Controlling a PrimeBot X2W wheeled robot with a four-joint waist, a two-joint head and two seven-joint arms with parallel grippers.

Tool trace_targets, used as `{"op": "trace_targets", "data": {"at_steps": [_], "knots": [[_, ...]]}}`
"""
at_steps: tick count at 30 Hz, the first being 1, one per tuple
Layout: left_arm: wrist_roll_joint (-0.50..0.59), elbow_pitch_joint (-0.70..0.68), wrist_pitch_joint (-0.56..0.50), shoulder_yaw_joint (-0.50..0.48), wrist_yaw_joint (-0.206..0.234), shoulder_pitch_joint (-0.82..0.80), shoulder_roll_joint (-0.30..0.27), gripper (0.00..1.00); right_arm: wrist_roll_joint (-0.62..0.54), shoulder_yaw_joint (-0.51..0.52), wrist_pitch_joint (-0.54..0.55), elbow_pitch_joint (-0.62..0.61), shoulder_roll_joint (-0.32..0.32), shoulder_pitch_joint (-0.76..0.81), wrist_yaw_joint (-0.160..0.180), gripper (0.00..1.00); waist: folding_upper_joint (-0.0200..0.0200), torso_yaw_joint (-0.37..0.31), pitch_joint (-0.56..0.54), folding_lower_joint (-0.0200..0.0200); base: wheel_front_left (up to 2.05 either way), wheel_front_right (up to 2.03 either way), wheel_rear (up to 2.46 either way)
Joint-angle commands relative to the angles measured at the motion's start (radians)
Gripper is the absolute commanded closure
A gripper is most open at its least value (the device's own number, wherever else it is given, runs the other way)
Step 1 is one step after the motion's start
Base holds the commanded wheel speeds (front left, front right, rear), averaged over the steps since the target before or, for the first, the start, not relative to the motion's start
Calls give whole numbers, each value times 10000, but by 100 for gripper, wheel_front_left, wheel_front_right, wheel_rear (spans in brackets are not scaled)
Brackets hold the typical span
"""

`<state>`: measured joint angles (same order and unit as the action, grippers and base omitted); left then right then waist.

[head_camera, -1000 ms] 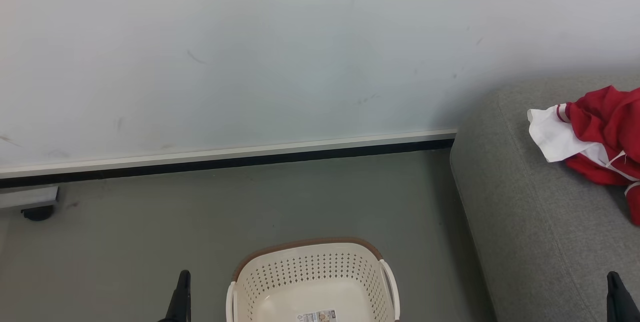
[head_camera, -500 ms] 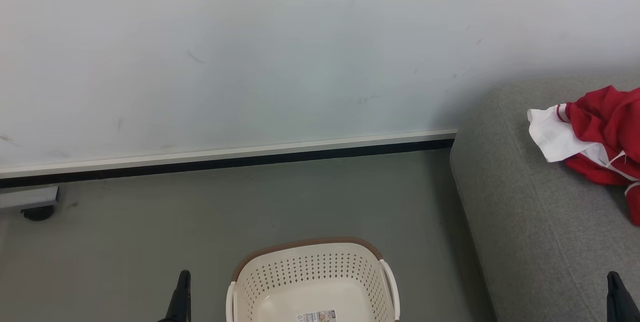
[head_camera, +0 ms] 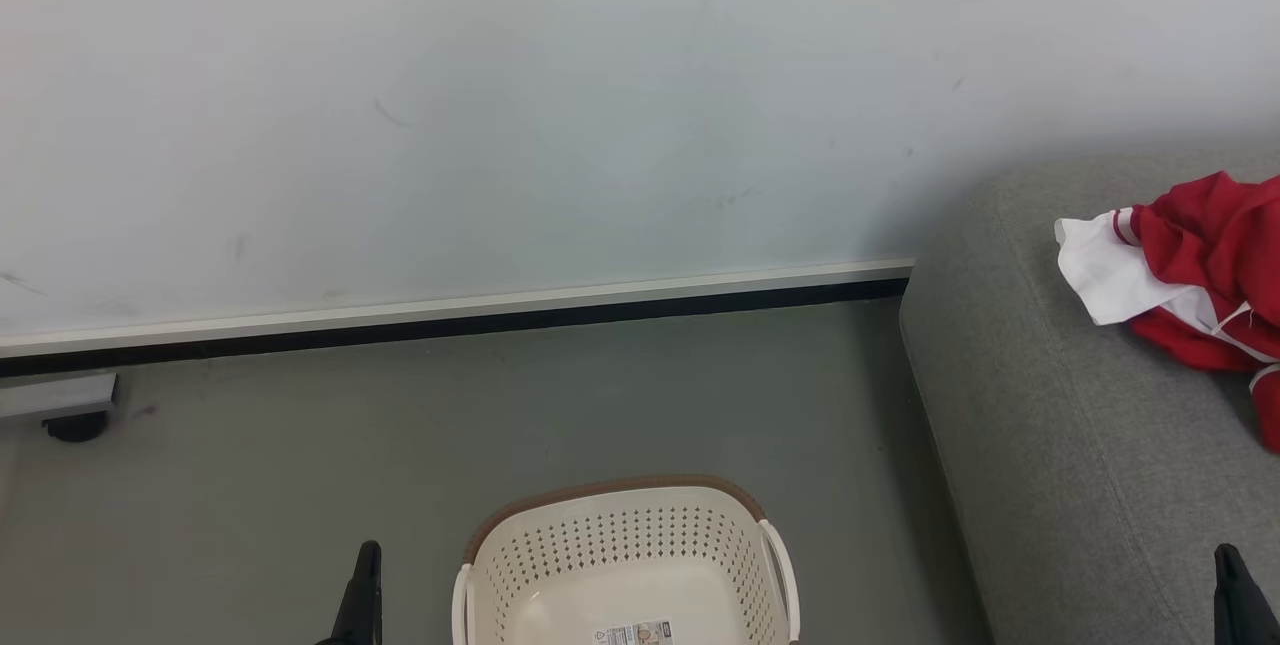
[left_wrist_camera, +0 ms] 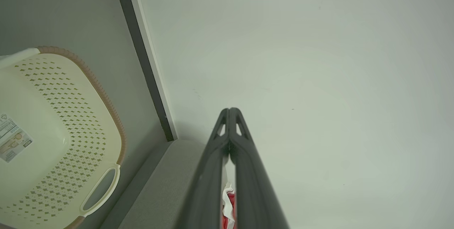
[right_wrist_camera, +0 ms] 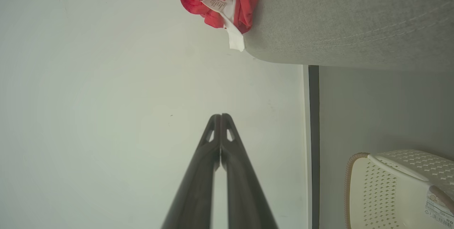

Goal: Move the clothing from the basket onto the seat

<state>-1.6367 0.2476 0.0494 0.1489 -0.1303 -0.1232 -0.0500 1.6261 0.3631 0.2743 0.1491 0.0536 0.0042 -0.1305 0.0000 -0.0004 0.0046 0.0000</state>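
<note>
The cream basket with a brown rim stands on the floor at the bottom centre, and nothing but a label sticker lies inside it. Red and white clothing lies crumpled on the grey seat at the right. My left gripper hangs shut to the left of the basket, holding nothing. At the lower right edge, over the seat, my right gripper is shut and holds nothing. In the wrist views both pairs of fingers meet at their tips; the basket and the clothing show there too.
A pale wall with a dark baseboard runs behind the grey floor. A metal foot with a black caster sits at the far left by the wall.
</note>
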Motion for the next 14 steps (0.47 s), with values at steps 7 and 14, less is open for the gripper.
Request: {"op": "trace_targets", "data": {"at_steps": [7,14], "knots": [[-97,13,13,14,-26,0,-4,100,-48,21,49,21,-43,-77,-4,100,0,0,0,0,0,0,0],[-98,12,13,15,-26,0,-4,100,-51,24,40,21,-45,-79,-4,100,0,0,0,0,0,0,0]]}}
